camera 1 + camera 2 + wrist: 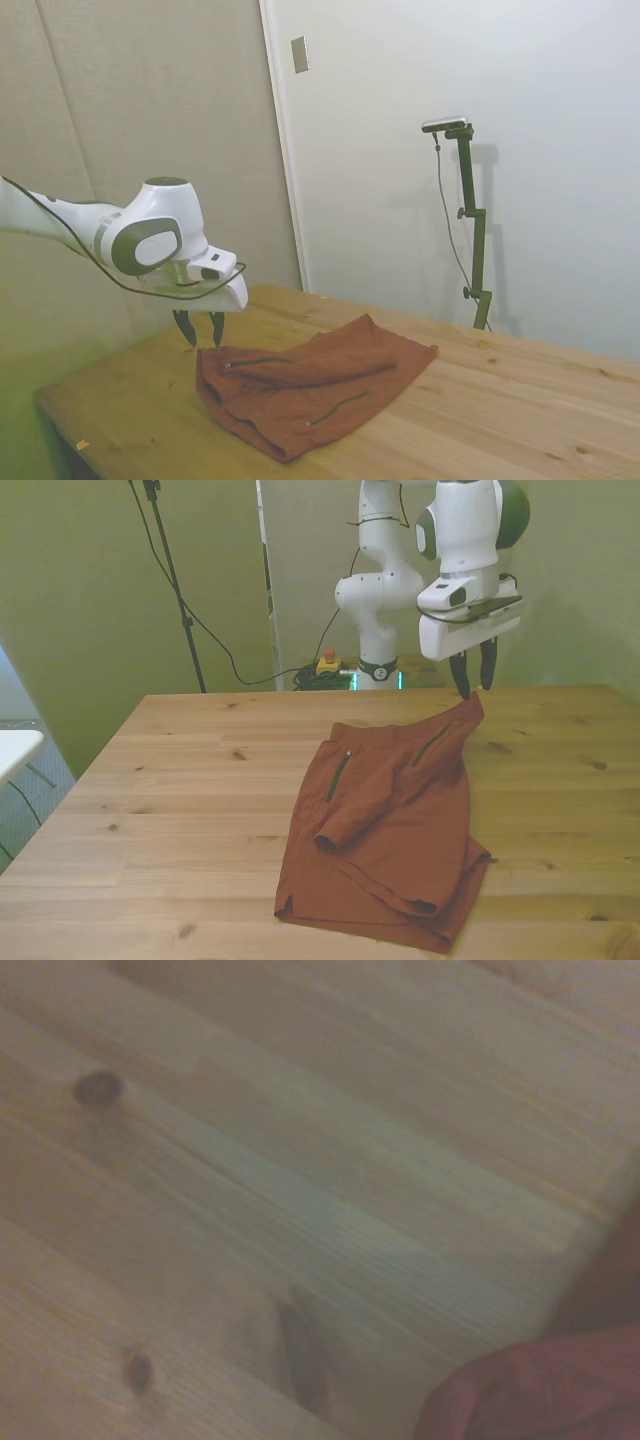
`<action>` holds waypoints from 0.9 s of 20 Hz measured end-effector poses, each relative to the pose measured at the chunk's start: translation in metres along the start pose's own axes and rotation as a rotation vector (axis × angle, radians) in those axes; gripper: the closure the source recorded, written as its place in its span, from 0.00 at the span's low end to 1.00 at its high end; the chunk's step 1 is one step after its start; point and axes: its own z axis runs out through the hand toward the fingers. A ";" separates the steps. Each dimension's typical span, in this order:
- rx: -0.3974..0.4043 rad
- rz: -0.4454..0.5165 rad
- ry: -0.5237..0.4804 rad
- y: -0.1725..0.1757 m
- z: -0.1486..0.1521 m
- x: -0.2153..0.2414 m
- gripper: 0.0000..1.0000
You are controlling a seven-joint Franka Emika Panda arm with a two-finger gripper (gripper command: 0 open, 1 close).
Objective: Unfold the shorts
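One pair of shorts (305, 388) (385, 815) (545, 1390) lies on the wooden table (500, 420) (180, 790) (260, 1200), rust-brown and folded over itself. Two thin dark pocket slits show on the cloth, and no label or writing can be read on it. In the front view one corner of the cloth stands up a little, just below the claw (201, 327) (474, 676); the rest spreads away from the claw toward the near table edge. In the side view the shorts lie beside and below the claw, at the picture's right of it.

The claw hangs above the table with its two dark fingers pointing down and a small gap between them, so it is open and holds nothing. Whether a fingertip touches the raised corner, I cannot tell.

The wrist view is blurred: it shows bare wood planks with three dark knots, and a rust-brown edge of cloth in one corner.

Behind the table in the front view, one small yellow box with a red button (326, 663) sits on a raised wooden surface near the robot's base (378, 670). One grey plate (299, 54) is on the wall in the side view. No brand or text is readable anywhere.
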 end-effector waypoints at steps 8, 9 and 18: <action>0.002 0.399 0.130 0.155 -0.045 0.077 0.00; 0.004 0.463 0.150 0.187 -0.047 0.090 0.00; 0.222 0.815 0.246 0.275 0.000 0.181 0.00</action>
